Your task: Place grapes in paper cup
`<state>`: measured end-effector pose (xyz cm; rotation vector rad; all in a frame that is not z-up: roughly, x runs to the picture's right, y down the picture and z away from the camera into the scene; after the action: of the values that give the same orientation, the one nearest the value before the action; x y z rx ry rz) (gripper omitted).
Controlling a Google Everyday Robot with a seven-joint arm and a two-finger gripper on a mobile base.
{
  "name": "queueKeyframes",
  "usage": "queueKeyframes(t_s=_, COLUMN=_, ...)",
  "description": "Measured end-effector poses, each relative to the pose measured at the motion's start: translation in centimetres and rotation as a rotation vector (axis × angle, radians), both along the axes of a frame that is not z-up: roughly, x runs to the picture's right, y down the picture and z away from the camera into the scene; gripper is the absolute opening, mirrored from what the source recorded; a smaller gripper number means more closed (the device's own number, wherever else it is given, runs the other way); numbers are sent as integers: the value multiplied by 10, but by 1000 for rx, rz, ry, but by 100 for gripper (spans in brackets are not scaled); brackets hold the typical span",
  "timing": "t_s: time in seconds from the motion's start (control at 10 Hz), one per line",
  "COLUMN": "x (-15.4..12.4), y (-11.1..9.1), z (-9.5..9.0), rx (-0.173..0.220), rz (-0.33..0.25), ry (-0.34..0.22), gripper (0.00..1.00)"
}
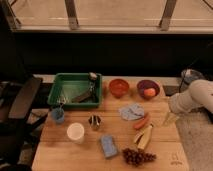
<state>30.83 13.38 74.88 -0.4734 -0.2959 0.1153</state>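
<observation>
Hanging from the pale arm (197,97) over the right edge of the surface (55,152), the pincer (170,118) sits behind the grapes (138,157) and to their right in the view, well clear of them. I cannot tell whether it is spread or pressed together. The grapes lie at the near edge, long axis running left to right, with a banana piece (145,136) just behind them. The paper cup (76,132) stands left of the grapes, slightly farther back. The reach likely needs to come forward and leftward.

Matt wooden table (60,152) bears shiny metal cup (94,121) and paper cup (76,132); claw (170,119) hangs over its right edge.
</observation>
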Motion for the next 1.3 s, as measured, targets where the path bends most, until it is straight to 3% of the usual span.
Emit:
queueKeyframes(t_s=0.3, x=-35, y=35, z=-9, rx=-16, rz=-168, ry=-105, gripper=78)
queueKeyframes(t_s=0.5, x=-50, y=55, z=-18, rx=-23, rz=-249, ry=-174, gripper=78)
queueKeyframes(t_s=0.9, x=-82, y=98, z=-41, rx=-45, rz=-353, ry=-302, gripper=78)
queueKeyframes(t_s=1.2, x=-100, y=148, z=-53, rx=-54, rz=-469, ry=-380, gripper=78)
queueKeyframes(t_s=1.3, x=-104, y=160, z=-52, rx=-62, rz=-484, ry=-397, gripper=78)
